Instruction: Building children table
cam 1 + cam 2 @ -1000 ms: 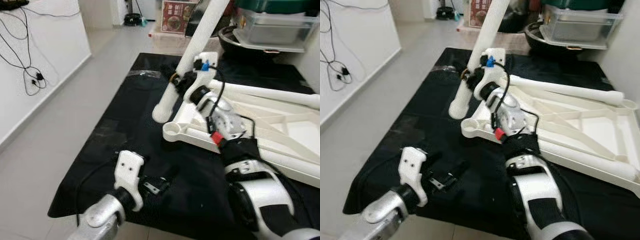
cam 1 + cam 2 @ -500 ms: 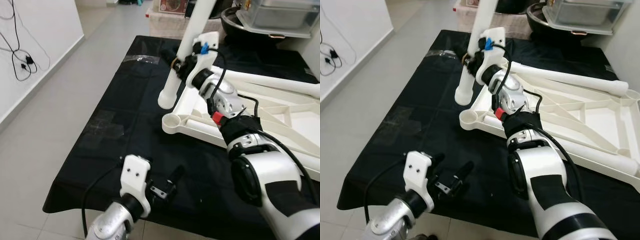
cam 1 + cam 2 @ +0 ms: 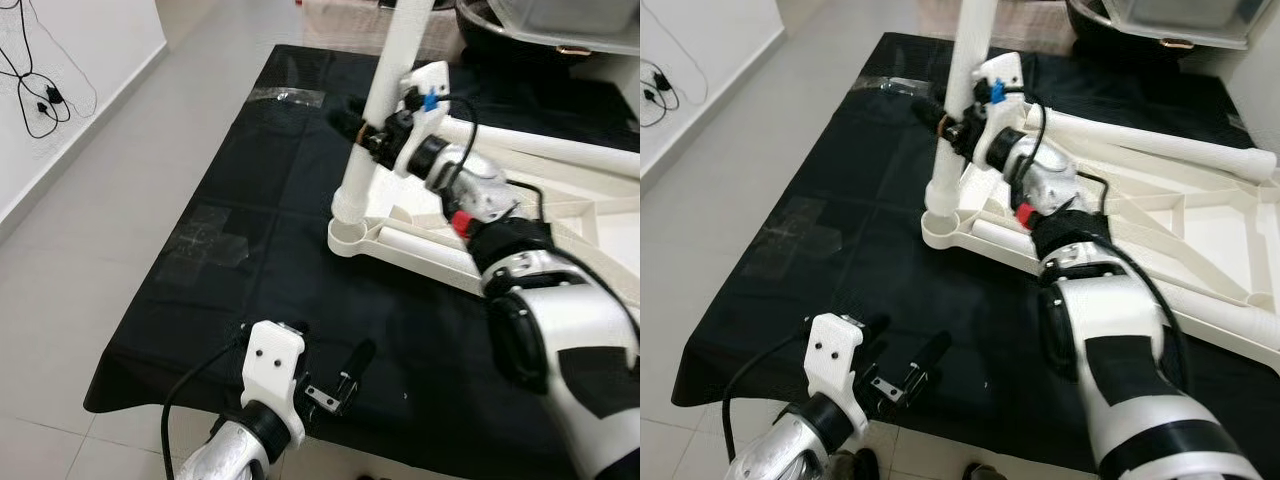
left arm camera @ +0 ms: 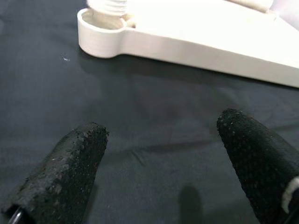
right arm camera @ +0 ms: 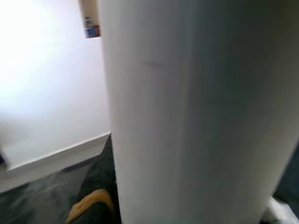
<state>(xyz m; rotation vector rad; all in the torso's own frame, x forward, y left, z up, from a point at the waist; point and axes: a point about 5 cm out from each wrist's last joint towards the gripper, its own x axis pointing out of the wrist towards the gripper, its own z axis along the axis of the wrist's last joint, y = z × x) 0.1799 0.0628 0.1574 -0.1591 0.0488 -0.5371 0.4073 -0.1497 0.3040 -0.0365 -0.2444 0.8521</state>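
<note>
From the head cameras the right gripper is clamped around a white table leg, which stands nearly upright with its lower end held just above the round corner socket of the upturned white tabletop lying on the black cloth. The right wrist view adds what the head cameras cannot: the leg pressed right up against the lens as a broad pale column, with a scrap of yellow-orange beside one dark finger, though it is too close and blurred to say much more. The left wrist view shows the socket from low down, and here a ribbed, threaded end of the leg hovers just above the ring, well beyond the fingertips. The tabletop's ribbed underside forms shallow compartments; a second loose white leg lies across the far part of it, past the right gripper's fingers, and another white tube rests along the near edge just behind the socket. A dark bowl and a clear plastic box sit beyond the cloth. The left gripper hangs low over the cloth's near edge, fingers spread apart with nothing between them, well short of the socket.
</note>
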